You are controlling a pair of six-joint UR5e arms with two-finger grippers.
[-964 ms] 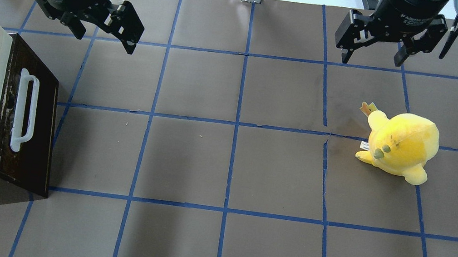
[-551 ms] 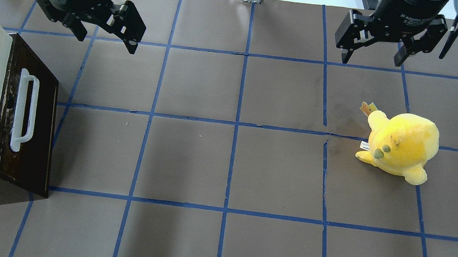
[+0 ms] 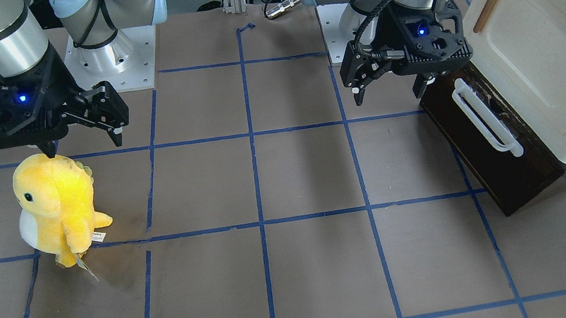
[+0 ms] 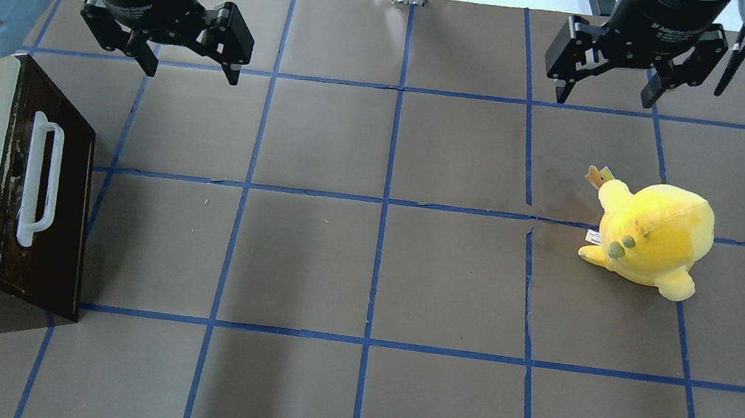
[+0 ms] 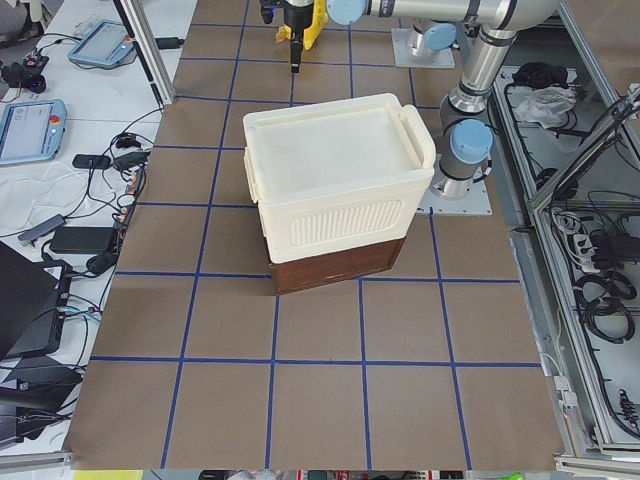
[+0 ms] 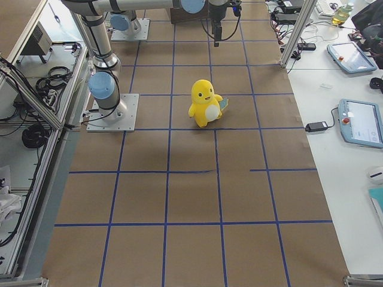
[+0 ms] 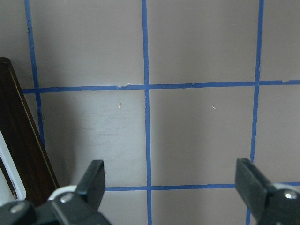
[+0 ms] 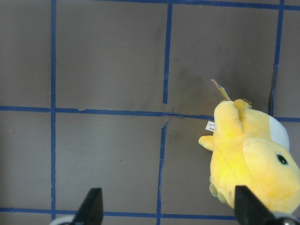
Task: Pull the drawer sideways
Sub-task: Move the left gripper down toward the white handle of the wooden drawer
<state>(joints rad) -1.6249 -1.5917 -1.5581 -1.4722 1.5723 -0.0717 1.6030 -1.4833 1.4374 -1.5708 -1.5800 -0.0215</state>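
My left pincer (image 4: 192, 64) hangs spread wide and empty. Over the last second it has slid toward 3 o'clock in the overhead view and squared up, but it grips nothing, so I judge the pull not begun. The drawer (image 4: 61, 227) looks shut at its 7 o'clock, handle (image 4: 40, 180) untouched. My wrist view catches only the drawer's dark edge and part of its white handle at 8 o'clock; the front view shows the whole handle. The right pincer (image 4: 605, 95) is spread too, with the plush (image 4: 649, 234) at its 5 o'clock.

left gripper (image 3: 389, 90) jaws spread, hovering at the robot-side end of the drawer (image 3: 521, 174) front, off its white handle (image 3: 486, 120). right gripper (image 3: 84, 144) also spread, near yellow plush (image 3: 57, 206).
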